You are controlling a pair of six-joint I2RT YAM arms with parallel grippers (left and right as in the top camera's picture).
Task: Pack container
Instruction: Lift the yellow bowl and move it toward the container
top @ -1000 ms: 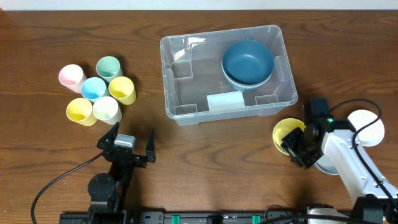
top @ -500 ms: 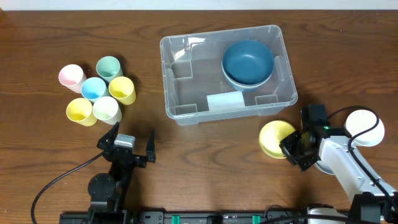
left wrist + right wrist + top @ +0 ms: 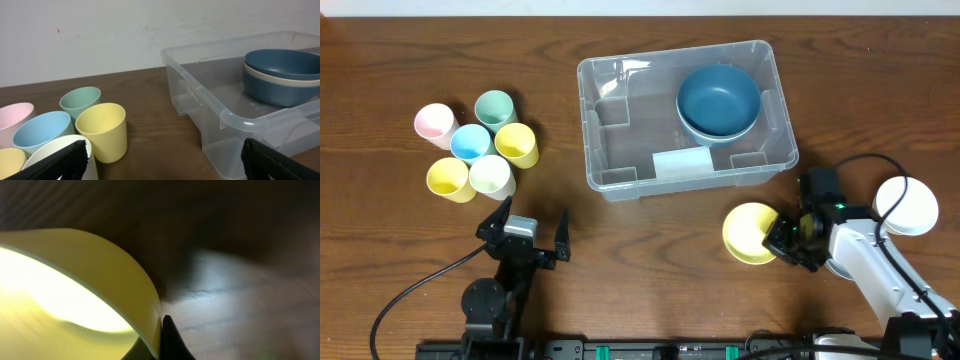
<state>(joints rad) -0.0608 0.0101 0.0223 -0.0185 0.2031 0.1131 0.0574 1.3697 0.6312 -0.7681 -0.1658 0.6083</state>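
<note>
The container is a clear bin at the table's middle back, with two stacked dark blue bowls in its right half. In the left wrist view its near rim and the blue bowls show on the right. A yellow bowl sits in front of the bin's right corner. My right gripper is shut on its right rim. The right wrist view shows the yellow bowl pinched at its rim by my right gripper. My left gripper stands open and holds nothing at the front left.
Several cups cluster at the left: pink, green, blue, yellow, another yellow and white. A white bowl lies at the far right, by the right arm.
My right gripper has shut on the yellow bowl's rim and carried it leftward and a little toward the front. The left arm has not moved.
</note>
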